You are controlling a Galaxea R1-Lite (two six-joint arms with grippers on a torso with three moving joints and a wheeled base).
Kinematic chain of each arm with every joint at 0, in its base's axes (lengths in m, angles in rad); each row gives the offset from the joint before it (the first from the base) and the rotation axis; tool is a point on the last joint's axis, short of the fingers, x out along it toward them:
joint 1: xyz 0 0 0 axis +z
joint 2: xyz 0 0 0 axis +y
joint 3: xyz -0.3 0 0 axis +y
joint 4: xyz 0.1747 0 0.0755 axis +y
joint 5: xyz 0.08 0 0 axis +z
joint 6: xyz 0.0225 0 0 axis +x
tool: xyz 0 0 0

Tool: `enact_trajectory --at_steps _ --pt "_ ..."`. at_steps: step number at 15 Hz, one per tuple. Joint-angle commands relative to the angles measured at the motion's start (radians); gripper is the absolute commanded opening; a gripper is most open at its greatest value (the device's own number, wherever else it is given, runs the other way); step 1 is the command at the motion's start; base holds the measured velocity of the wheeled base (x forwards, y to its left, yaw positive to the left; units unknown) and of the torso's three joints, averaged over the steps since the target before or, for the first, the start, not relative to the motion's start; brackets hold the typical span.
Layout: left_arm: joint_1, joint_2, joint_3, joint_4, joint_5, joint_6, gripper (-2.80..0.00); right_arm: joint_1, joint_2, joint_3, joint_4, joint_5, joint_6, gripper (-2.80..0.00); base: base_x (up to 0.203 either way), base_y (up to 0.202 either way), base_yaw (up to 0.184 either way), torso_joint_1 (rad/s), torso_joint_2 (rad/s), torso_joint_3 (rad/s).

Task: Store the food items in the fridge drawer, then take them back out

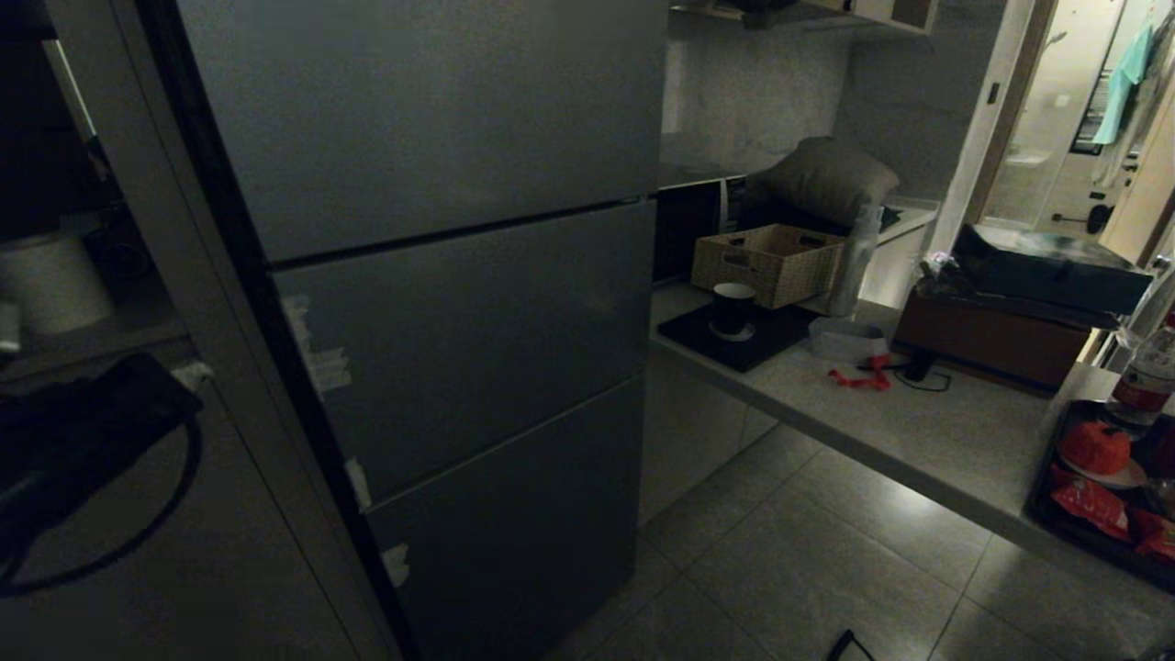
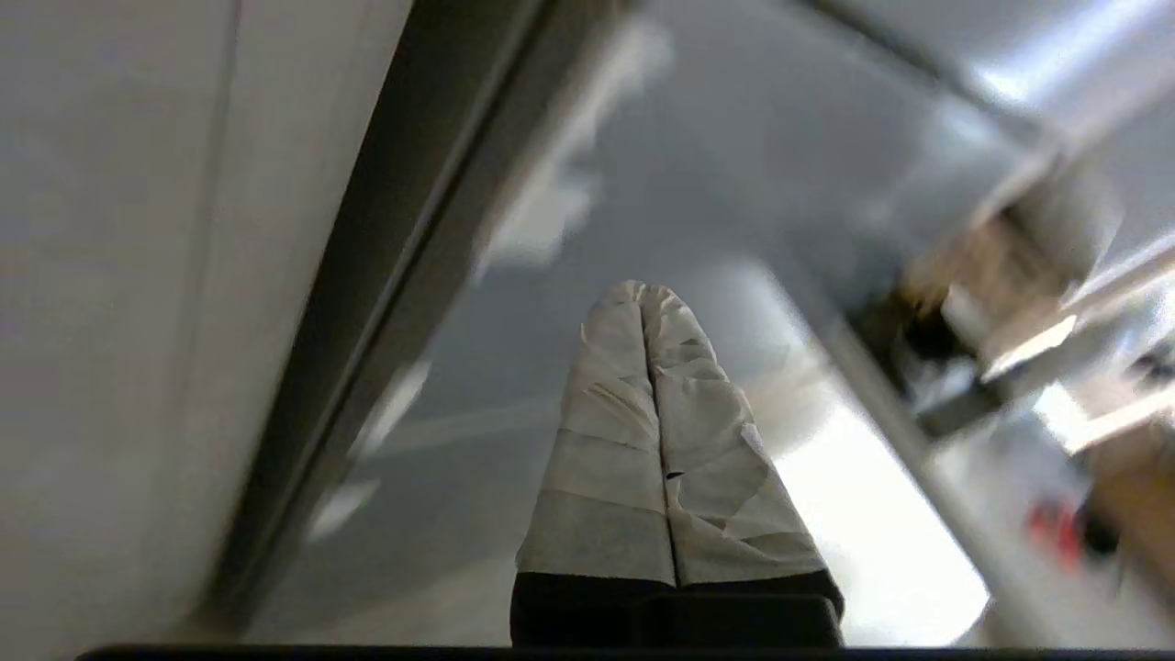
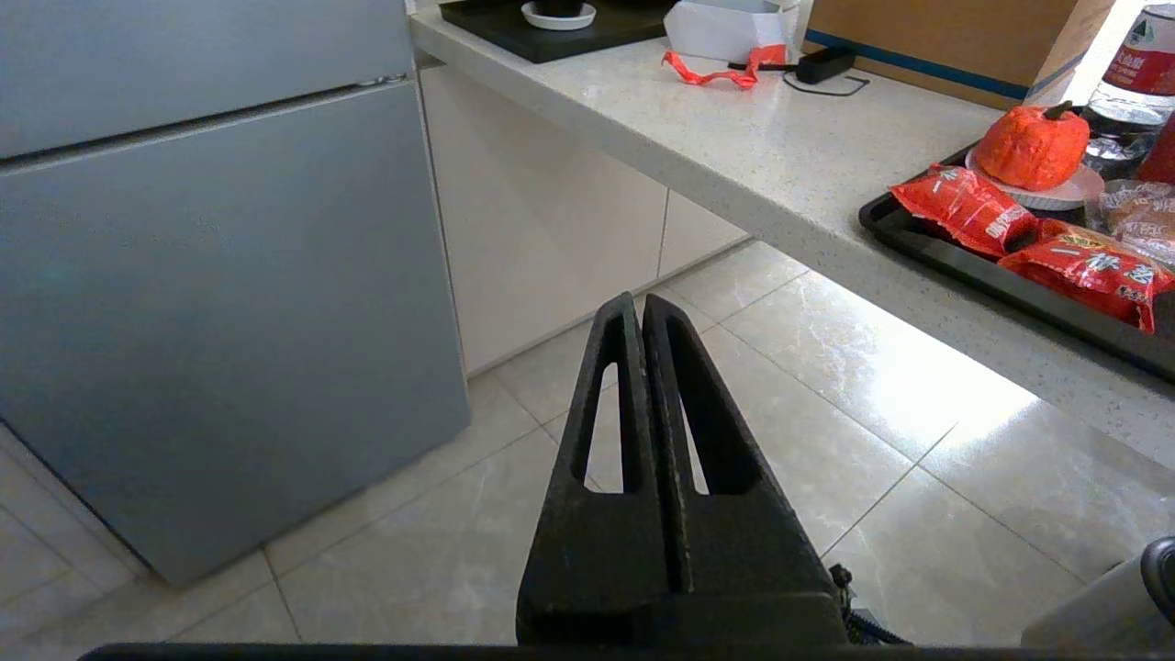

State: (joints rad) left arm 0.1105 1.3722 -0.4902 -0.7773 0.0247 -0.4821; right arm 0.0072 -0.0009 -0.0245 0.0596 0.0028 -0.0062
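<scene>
The grey fridge [image 1: 441, 303] fills the middle of the head view, all its doors closed, so the fridge drawer is hidden in every view. To its right a pale stone counter [image 1: 918, 431] runs along the wall above a tiled floor [image 1: 799, 569]. The head view best shows the far end of that counter: a woven basket [image 1: 766, 262] and a dark mug [image 1: 732, 308] on a black mat. The right wrist view gives the clearest sight of the black tray [image 3: 955, 257] at the counter's near end, which the head view catches only at its edge; on it lie the food items, two red packets [image 3: 964, 207] side by side, with a lumpy orange-red piece [image 3: 1033, 147] on a small plate just behind them. The left gripper [image 2: 647, 294], its fingers wrapped in white tape and pressed together with nothing between them, points at the fridge front near its left edge; that view is blurred. The right gripper [image 3: 640, 308] hangs above the floor between fridge and counter, black fingers closed and empty.
</scene>
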Motion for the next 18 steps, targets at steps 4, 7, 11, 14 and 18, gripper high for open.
enact_trajectory --at_steps 4,7,11,14,18 --pt "0.079 0.346 -0.12 -0.202 -0.043 -0.064 -2.8 0.0 -0.001 0.0 0.0 -0.001 -0.003 -2.8 0.0 0.0 0.0 0.0 0.0 0.0" --pt "0.077 0.441 -0.214 -0.186 -0.07 -0.213 -2.8 0.0 -0.001 0.0 0.0 -0.001 -0.003 -2.8 0.0 0.0 0.0 0.0 0.0 0.0" --pt "0.078 0.521 -0.321 -0.146 -0.111 -0.402 -2.8 0.0 -0.001 0.0 0.0 -0.001 -0.003 -2.8 0.0 0.0 0.0 0.0 0.0 0.0" --pt "0.08 0.56 -0.38 -0.146 -0.115 -0.499 -2.8 0.0 -0.001 0.0 0.0 -0.001 -0.001 -2.8 0.0 0.0 0.0 0.0 0.0 0.0" --pt "0.068 0.568 -0.39 -0.159 -0.144 -0.559 -2.8 0.0 0.0 -0.002 0.0 -0.001 -0.003 -2.8 0.0 0.0 0.0 0.0 0.0 0.0"
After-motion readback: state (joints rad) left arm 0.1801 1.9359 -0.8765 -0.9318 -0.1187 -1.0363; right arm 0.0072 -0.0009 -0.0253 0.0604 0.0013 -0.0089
